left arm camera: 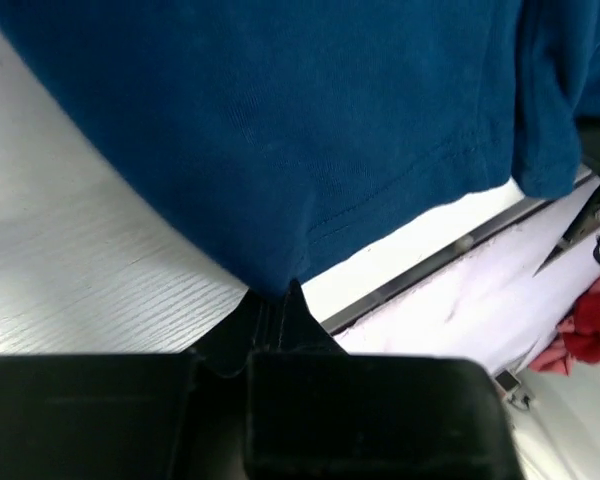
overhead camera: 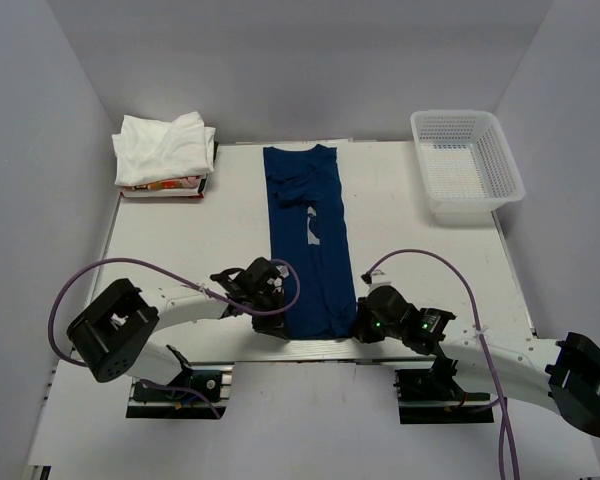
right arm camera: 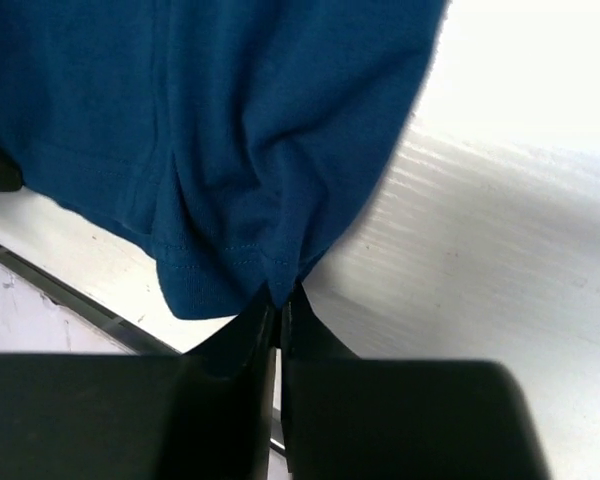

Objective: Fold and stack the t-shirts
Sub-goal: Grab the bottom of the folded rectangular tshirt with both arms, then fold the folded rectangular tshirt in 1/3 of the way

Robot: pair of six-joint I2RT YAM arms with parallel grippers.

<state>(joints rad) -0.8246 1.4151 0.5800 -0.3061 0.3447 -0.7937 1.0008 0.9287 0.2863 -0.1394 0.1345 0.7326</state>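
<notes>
White table (overhead camera: pixel 180 245) — navy tee (overhead camera: pixel 306 265) lengthwise between white tees (overhead camera: pixel 165 148) and mesh basket (overhead camera: pixel 513 170)

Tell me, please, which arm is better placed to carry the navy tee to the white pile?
Probably left. The left gripper pinches the tee at its hem, and the white pile lies on its side, far left. The right gripper also grips the hem, but farther away.
</notes>
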